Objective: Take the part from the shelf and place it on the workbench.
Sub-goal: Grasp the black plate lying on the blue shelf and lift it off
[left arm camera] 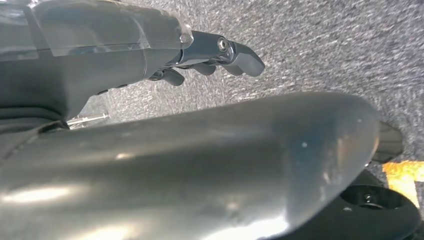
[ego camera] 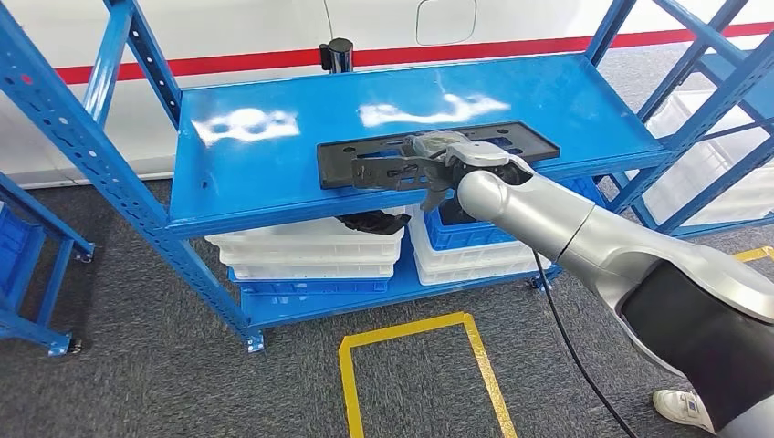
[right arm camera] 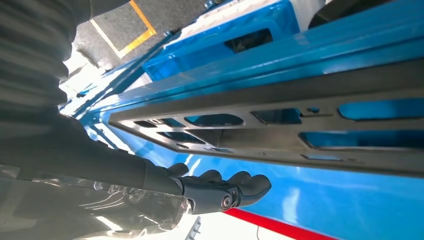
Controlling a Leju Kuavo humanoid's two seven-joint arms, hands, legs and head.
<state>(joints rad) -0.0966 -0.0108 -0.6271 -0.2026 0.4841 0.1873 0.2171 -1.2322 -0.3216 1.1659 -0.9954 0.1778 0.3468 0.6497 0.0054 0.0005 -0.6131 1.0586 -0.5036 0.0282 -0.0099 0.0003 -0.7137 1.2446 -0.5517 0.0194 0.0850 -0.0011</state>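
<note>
Hovering, perhaps touching: robot hand (ego camera: 429, 169), flat slotted part (ego camera: 365, 155).

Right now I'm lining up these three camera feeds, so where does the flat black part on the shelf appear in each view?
Head view: the black part lies flat on the blue shelf top, centre of the picture, with the right hand over its middle.
Left wrist view: not in it; carpet and the left hand.
Right wrist view: a long slotted strip across the picture.
Shared landmark: the blue shelf surface.
</note>
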